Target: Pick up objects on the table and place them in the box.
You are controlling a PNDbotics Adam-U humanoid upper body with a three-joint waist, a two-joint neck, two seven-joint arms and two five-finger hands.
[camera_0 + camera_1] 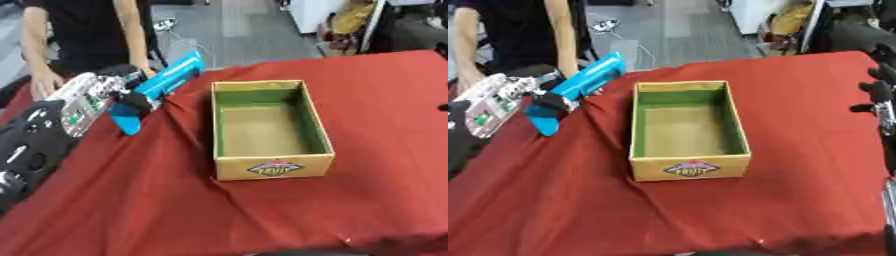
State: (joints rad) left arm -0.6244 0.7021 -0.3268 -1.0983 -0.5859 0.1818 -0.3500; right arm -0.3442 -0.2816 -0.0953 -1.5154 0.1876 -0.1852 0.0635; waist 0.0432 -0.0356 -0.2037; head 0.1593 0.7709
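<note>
1. We hold the blue toy gun [157, 90] in the left robot hand [122, 97], fingers curled around the grip where it meets the barrel. The barrel points up and away toward the far bench edge; the grip end hangs down toward the cloth.

2. The toy sits left of the box [318, 125], near it but not over it. We cannot tell whether the lower tip touches the cloth or hangs just above it.

3. We judge the hold at the junction to be deliberate: it lies close to the toy's balance point, so the long barrel is less likely to swing in transit.

4. The box rests open-topped near the middle of the bench [131, 200], which is covered in red cloth, with its labelled short wall facing us. It appears empty, so the full interior is available for the drop.

5. The right robot hand [878, 95] shows at the right edge of the right eye view, well apart from the box. We see dark fingers but cannot tell their posture.

6. We judge the task to be at the carry step: lifted or lifting, placement not yet done. The next move calls for travel to the right and turning the barrel along the box's long axis.
</note>
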